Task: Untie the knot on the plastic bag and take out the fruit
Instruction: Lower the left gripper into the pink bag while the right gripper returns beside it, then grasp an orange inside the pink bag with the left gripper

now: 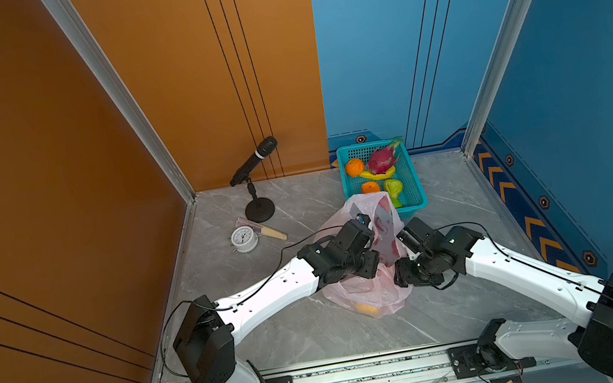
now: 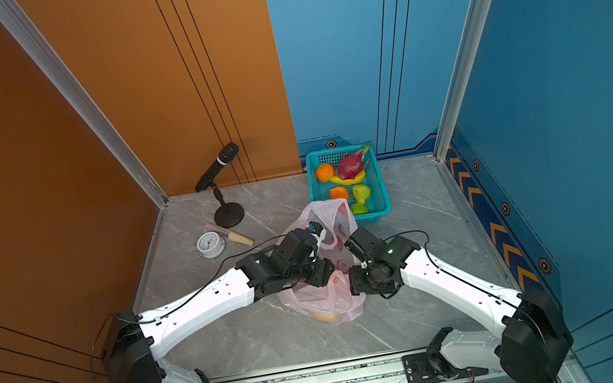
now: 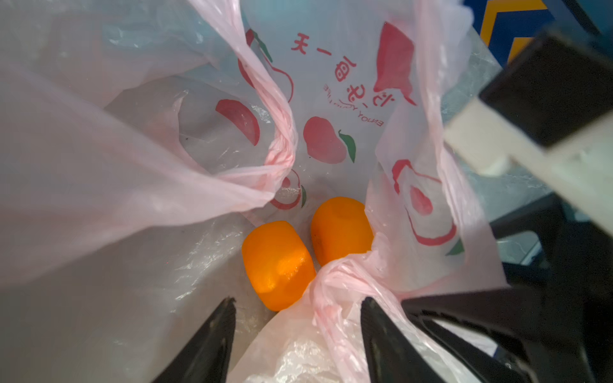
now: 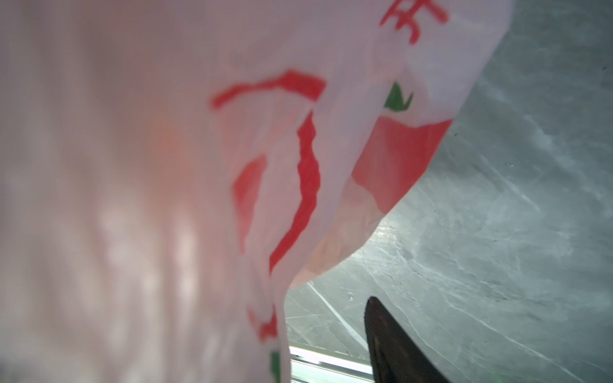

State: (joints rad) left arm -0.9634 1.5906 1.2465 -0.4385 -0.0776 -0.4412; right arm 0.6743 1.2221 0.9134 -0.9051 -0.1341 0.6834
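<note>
The pale-pink plastic bag [image 1: 358, 295] stands open on the grey table between my two arms. No knot is in view: the twisted handle loops [image 3: 282, 132] hang apart. Two orange tangerines [image 3: 277, 265] [image 3: 341, 228] lie at the bottom of the bag, and one shows through the film [image 2: 325, 316]. My left gripper [image 3: 298, 300] points down into the bag's mouth, open, with a loose bunched fold of film between its fingers. My right gripper [image 4: 300, 298] is against the bag's outer wall. One of its fingers [image 4: 381, 331] stands clear of the film and the other is hidden behind it.
A teal basket [image 1: 417, 182] just behind the bag holds a dragon fruit [image 1: 381, 159], two tangerines, a banana [image 1: 378, 175] and green fruit. A microphone on a stand [image 1: 259, 211], an alarm clock [image 1: 244, 239] and a folded fan [image 1: 269, 230] sit at the back left.
</note>
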